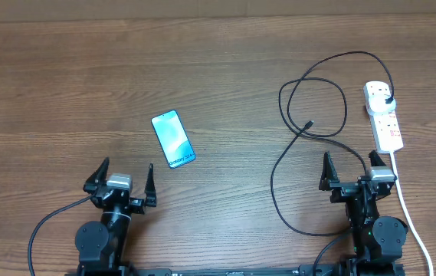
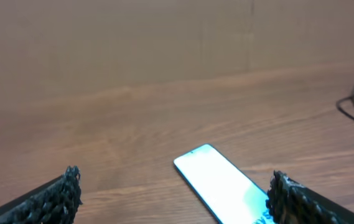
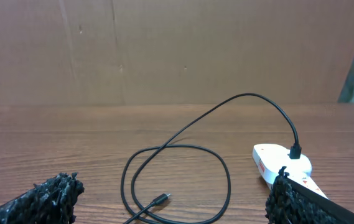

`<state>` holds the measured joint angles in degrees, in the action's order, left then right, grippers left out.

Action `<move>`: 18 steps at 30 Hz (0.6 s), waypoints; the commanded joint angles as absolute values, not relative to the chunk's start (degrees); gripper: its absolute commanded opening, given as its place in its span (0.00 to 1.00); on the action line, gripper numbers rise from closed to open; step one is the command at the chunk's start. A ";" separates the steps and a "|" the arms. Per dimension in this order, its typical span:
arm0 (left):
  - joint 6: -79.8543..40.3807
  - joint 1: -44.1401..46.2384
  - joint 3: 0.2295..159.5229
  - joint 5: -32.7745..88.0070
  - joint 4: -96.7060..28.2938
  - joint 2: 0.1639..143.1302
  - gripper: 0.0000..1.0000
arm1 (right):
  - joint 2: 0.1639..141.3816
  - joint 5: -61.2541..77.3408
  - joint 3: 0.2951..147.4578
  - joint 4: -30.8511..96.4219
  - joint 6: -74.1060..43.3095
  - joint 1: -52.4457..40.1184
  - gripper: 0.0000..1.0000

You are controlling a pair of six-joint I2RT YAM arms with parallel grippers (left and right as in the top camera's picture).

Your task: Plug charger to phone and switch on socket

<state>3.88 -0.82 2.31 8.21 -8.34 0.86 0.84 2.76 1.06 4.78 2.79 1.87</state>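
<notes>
Both wide open, empty: left end effector point(image 1: 128, 163), right end effector point(image 1: 349, 154).

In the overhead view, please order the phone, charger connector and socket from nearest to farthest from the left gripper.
1. The phone, just ahead of the left gripper.
2. The charger connector, right of centre.
3. The socket, far right.

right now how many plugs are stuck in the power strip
1: the charger's black plug sits at the far end of the white power strip; the other outlets look empty.
</notes>
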 commanded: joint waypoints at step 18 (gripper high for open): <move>-5.41 -0.71 29.69 11.99 -30.55 12.36 1.00 | 0.34 3.09 0.45 4.62 2.87 1.72 1.00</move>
